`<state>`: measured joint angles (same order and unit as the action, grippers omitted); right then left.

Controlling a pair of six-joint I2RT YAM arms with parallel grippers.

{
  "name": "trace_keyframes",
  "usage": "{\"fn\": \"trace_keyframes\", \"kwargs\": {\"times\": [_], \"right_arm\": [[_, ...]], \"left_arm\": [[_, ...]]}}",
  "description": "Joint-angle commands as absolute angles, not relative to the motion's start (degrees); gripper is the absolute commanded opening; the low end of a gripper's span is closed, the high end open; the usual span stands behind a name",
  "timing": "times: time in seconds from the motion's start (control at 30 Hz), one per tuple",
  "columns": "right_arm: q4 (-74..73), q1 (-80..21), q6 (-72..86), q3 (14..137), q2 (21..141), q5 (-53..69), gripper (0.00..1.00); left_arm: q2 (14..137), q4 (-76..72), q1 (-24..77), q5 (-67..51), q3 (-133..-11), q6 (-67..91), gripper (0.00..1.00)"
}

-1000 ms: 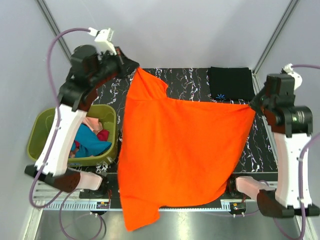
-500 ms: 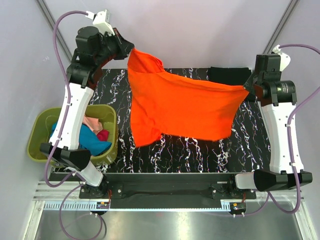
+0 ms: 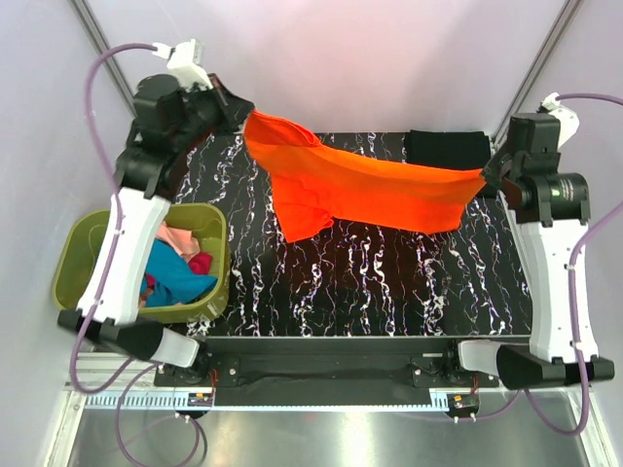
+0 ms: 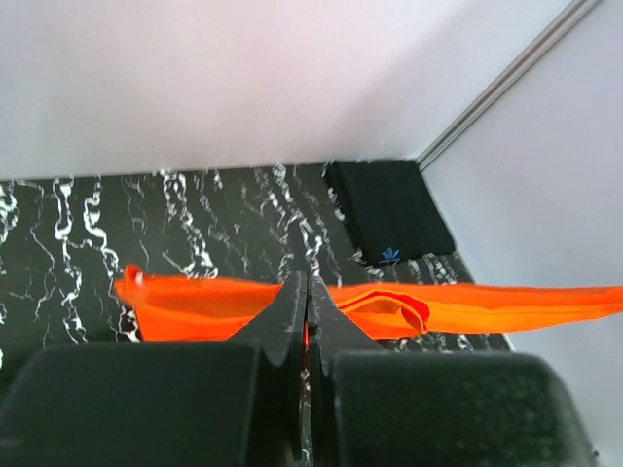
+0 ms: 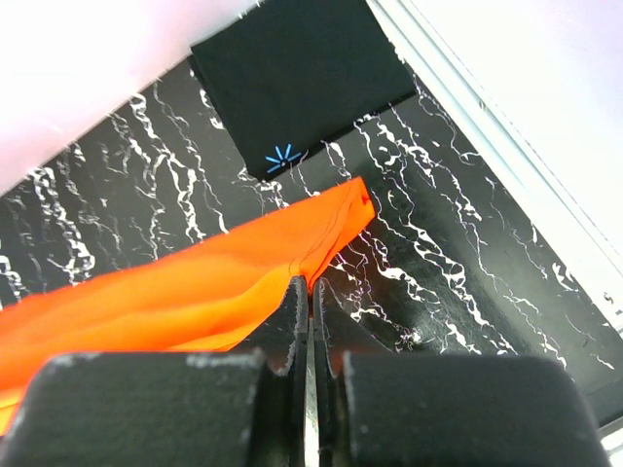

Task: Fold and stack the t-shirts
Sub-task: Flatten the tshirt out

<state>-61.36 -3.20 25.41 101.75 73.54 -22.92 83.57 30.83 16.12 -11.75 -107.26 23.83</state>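
1. My left gripper (image 3: 241,115) is pressed shut and pinches one end of the soft, bright orange t-shirt (image 3: 360,190).
2. My right gripper (image 3: 487,177) is pressed shut too and pinches the other end.
3. My landmark is the flat, folded black t-shirt (image 3: 448,148) with a small light-blue mark. It lies on the black marbled table (image 3: 389,292).
4. The orange t-shirt hangs in the air like a tight band. Its right end is just beside the near edge of the black t-shirt, and it runs off to the left of it.
5. So its long way goes left to right, from one gripper to the other. Neither arm is nearer, because each has its own end.
6. My right gripper is just beside the black t-shirt. My left gripper is well apart from it, off to the left.
7. A loose flap hangs down near the left end. I cannot tell if it touches the table.
8. I think the next move is to lay the orange t-shirt flat on the near side of the black t-shirt. Both arms should go down together so the cloth does not bunch.
9. The olive-green plastic basket (image 3: 70,261), far to the left of the black t-shirt, holds more shirts.
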Motion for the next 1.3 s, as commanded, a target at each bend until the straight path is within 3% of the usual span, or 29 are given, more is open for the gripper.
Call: {"fn": "trace_keyframes", "kwargs": {"times": [0.0, 0.3, 0.6, 1.03, 1.27], "right_arm": [[-62.1, -2.7, 24.6, 103.0, 69.5, -23.5, 0.0], [-66.5, -2.8, 24.3, 104.9, 63.8, -22.4, 0.0], [-67.9, -2.8, 24.2, 107.9, 63.8, -22.2, 0.0], [-59.4, -1.7, 22.7, 122.1, 86.6, -21.7, 0.0], [-60.4, 3.0, 23.7, 146.6, 103.4, -17.0, 0.0]], "left_arm": [[75.4, 27.2, 16.0, -10.3, -107.1, 25.0, 0.0], [67.7, 31.5, 16.0, -9.4, -108.1, 26.5, 0.0], [67.4, 33.0, 16.0, -9.8, -111.2, 27.1, 0.0], [87.9, 22.5, 14.3, -8.0, -128.4, 26.6, 0.0], [103.2, 14.1, 9.7, -8.7, -144.0, 34.9, 0.0]]}}
